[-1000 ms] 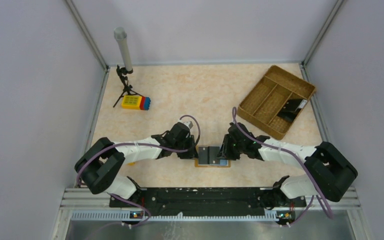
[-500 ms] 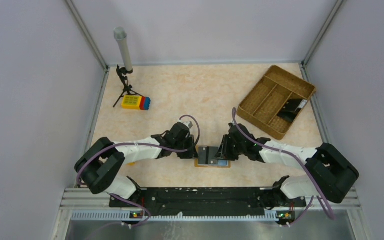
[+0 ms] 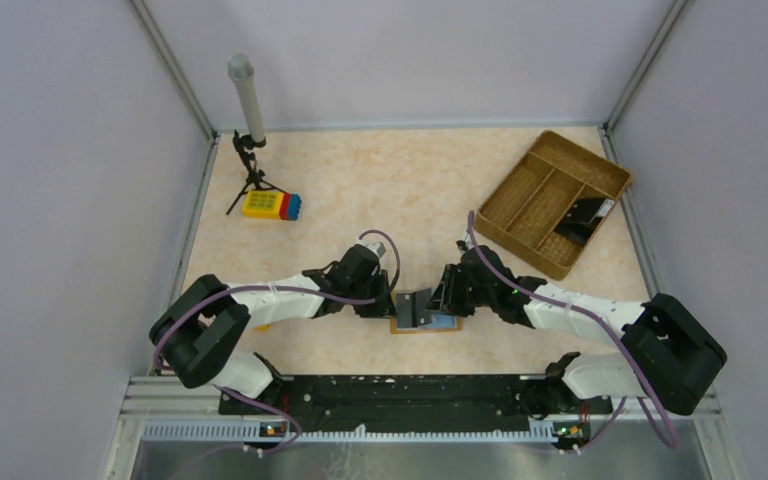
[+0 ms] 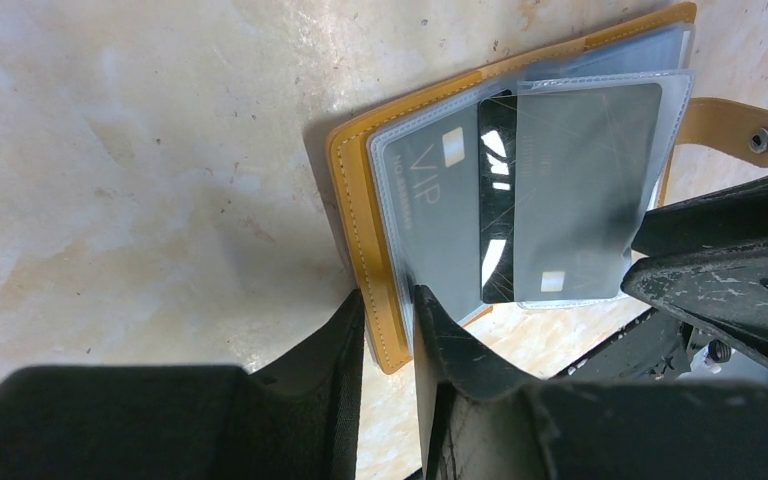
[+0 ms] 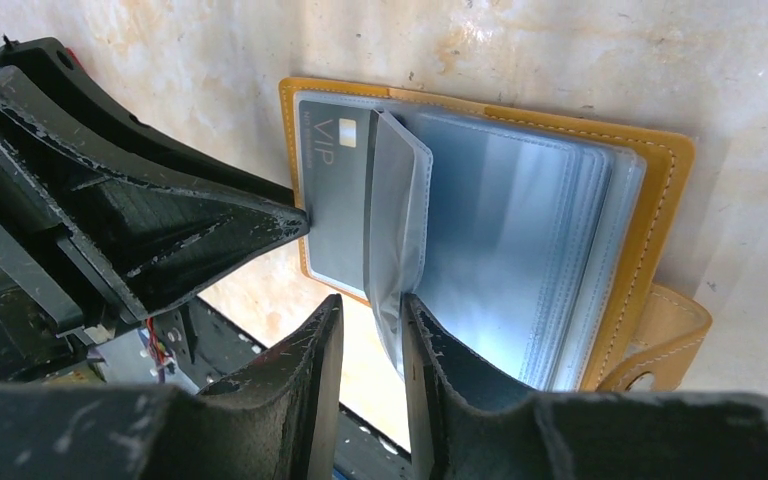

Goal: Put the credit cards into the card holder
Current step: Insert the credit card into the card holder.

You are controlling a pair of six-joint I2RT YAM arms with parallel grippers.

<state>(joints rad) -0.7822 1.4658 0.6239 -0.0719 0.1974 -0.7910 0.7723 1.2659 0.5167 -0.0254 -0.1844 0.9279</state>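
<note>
The card holder [image 3: 426, 322] lies open on the table between both arms, its orange cover [image 4: 360, 200] lined with clear sleeves. A dark grey VIP credit card [image 4: 430, 215] sits in the left sleeve. A second dark card [image 4: 585, 185] sits in a sleeve leaf [image 5: 398, 225] that stands up from the spine. My left gripper [image 4: 388, 297] is slightly open at the outer edge of the left cover. My right gripper [image 5: 372, 302] is open around the raised leaf's lower edge; the leaf rests against one finger [image 5: 430, 335] only. The right-hand sleeves [image 5: 520, 240] look light blue.
A brown woven tray [image 3: 520, 205] stands at the back right, with a dark flat item [image 3: 582, 215] in one compartment. At the back left are a yellow-red-blue toy block [image 3: 271, 205] and a small tripod holding a grey tube [image 3: 248, 105]. The holder's snap strap [image 4: 735, 125] sticks out sideways.
The right gripper has edged left and opened slightly, and the sleeve leaf with the dark card now stands up more. The left gripper keeps its place at the cover.
</note>
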